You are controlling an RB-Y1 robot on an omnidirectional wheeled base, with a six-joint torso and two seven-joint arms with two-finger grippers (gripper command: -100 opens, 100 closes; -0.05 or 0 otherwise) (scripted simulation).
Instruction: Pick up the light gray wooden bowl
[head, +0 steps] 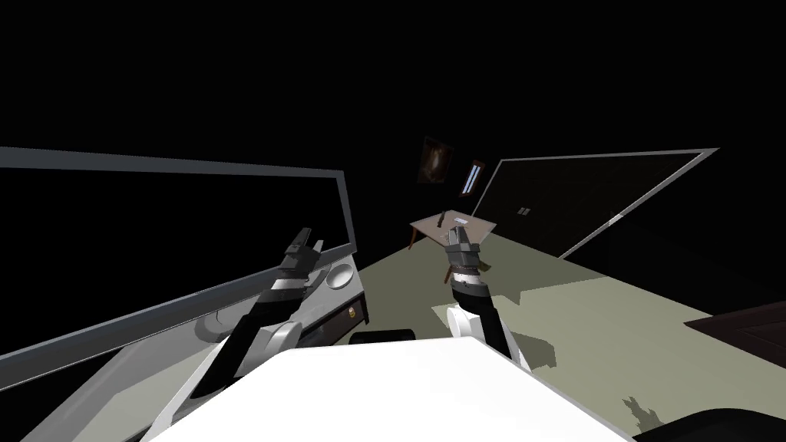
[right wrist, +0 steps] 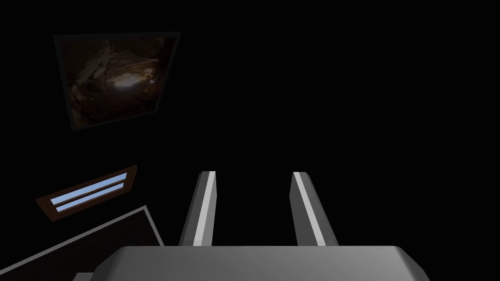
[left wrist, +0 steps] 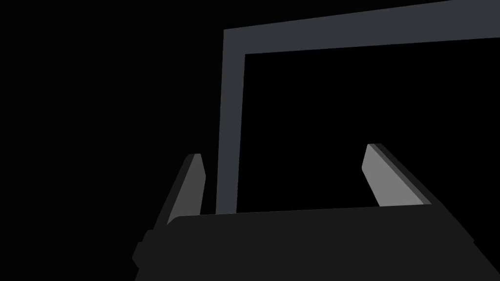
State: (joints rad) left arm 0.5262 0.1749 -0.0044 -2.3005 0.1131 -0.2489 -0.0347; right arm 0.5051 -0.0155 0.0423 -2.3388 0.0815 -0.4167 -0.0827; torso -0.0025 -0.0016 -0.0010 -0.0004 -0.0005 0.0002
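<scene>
The light grey bowl (head: 340,276) sits on the pale top of a cabinet (head: 153,361) to my left, near its far right corner. My left gripper (head: 311,238) hangs just above and slightly left of the bowl, raised off the cabinet top. In the left wrist view the left gripper (left wrist: 284,151) is open with nothing between its fingers, facing a grey frame (left wrist: 229,122). My right gripper (head: 458,232) is held up over the floor to the right of the cabinet. In the right wrist view the right gripper (right wrist: 254,173) is open and empty.
A large grey-framed dark panel (head: 349,215) stands along the back of the cabinet. A second rounded grey shape (head: 211,326) lies nearer on the cabinet top. The cabinet's dark drawer front has a brass knob (head: 352,311). A small wooden table (head: 453,225) stands far off across the pale floor.
</scene>
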